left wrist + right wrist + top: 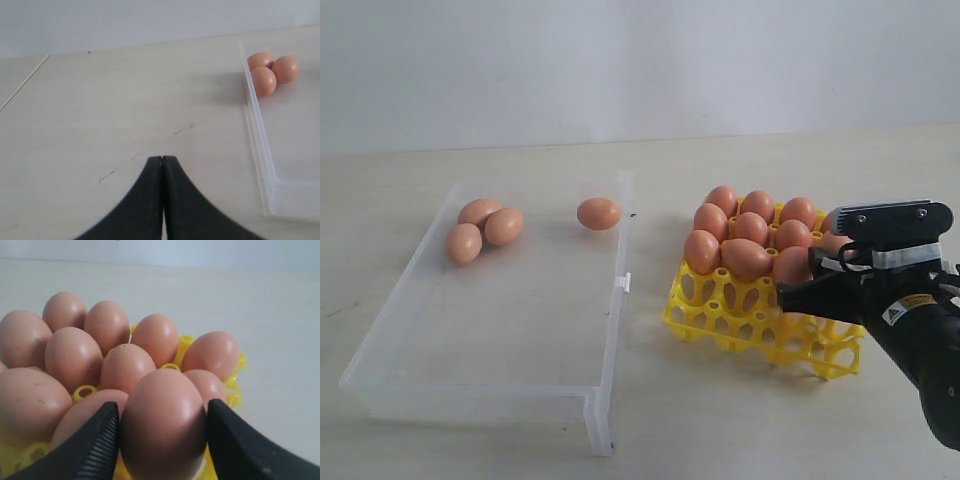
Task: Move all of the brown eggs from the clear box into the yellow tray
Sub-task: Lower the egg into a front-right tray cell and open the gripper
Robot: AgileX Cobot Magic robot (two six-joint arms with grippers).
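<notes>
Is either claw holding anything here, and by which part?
The right claw grips one brown egg by its two sides, at the yellow tray. The left claw is shut, empty.

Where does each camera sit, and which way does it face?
Exterior: off the arms, facing clear box and yellow tray; right arm shows.
Left wrist: low over the table, facing the box's three-egg cluster; shut left pincer shows.
Right wrist: by the tray, facing its eggs; right pincer grips a brown egg.
Shared: exterior and left wrist both show that cluster.
</notes>
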